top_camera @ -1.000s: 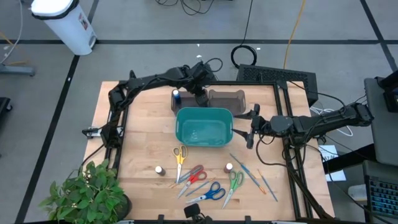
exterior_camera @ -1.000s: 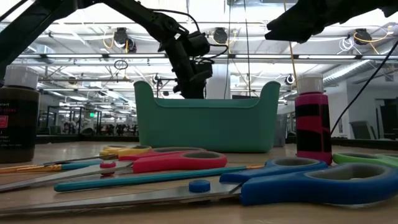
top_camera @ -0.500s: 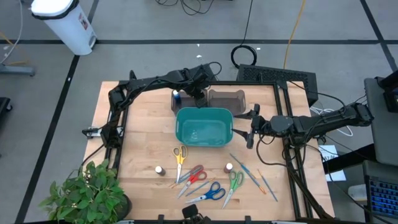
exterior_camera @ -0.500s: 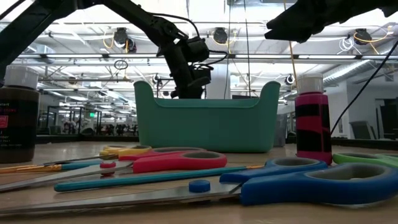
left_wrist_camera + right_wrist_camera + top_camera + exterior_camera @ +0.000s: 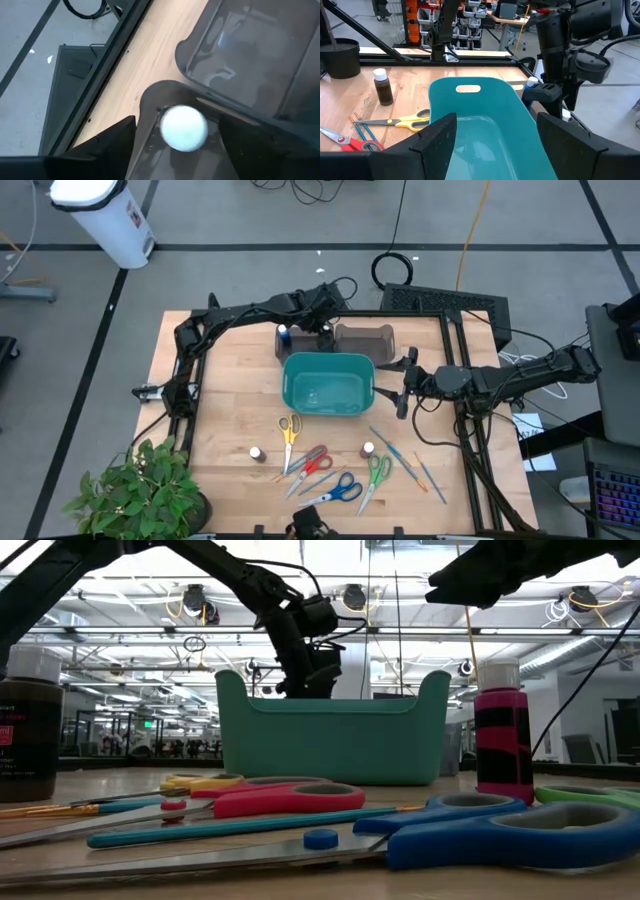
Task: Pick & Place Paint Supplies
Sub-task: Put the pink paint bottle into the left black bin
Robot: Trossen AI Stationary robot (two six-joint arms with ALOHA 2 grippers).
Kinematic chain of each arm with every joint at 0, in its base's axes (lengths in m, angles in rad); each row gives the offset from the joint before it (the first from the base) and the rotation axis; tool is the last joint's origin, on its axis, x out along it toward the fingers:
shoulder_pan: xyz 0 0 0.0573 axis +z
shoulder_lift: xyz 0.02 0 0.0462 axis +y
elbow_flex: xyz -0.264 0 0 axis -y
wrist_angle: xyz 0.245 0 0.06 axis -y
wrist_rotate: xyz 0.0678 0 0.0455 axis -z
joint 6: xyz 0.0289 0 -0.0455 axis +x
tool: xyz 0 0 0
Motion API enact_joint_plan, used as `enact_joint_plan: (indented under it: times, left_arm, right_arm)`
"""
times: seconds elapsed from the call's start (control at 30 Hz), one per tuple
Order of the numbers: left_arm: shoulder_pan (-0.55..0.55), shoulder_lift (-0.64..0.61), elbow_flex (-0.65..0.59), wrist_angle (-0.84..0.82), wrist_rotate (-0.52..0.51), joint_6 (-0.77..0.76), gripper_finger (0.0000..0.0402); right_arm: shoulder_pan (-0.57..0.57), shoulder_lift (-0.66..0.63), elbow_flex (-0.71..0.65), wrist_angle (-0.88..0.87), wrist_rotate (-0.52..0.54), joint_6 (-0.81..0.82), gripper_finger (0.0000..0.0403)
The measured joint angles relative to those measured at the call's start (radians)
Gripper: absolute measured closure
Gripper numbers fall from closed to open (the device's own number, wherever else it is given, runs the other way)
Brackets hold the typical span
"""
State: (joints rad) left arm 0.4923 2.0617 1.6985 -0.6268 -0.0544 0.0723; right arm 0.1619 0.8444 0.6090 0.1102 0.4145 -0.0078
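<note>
High view: the left gripper (image 5: 318,332) hangs over the grey trays (image 5: 350,338) at the tabletop's (image 5: 230,410) far edge, jaws opening around a white-capped bottle; in the left wrist view it stands in a tray between them, beside a dark-blue bottle (image 5: 283,334). Just nearer sits the teal bin (image 5: 328,383). The right gripper (image 5: 403,385) waits at the bin's right rim, jaws open. Scissors (image 5: 289,430), brushes (image 5: 405,456) and two more bottles (image 5: 257,453) crowd the near edge; bare wood lies to the left.
</note>
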Motion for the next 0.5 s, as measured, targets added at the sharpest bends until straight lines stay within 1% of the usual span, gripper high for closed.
enact_joint_plan:
  times: [0.13, 0.23, 0.37, 0.5]
  left_arm:
    - [0.001, -0.041, 0.0, -0.012, 0.0, 0.001, 0.0096]
    - [0.001, -0.089, 0.0, -0.026, 0.0, 0.001, 0.0096]
    - [0.001, -0.193, 0.0, -0.06, 0.0, 0.002, 0.0101]
    - [-0.006, -0.314, 0.0, -0.118, 0.003, 0.014, 0.0097]
  right_arm:
    - [0.0, 0.0, 0.0, 0.001, 0.0, 0.0, 0.0132]
    - [0.0, 0.0, 0.0, 0.002, 0.0, 0.001, 0.0132]
    - [0.0, 0.0, 0.0, 0.002, 0.0, 0.023, 0.0135]
    - [0.0, 0.0, 0.0, 0.001, 0.0, 0.023, 0.0135]
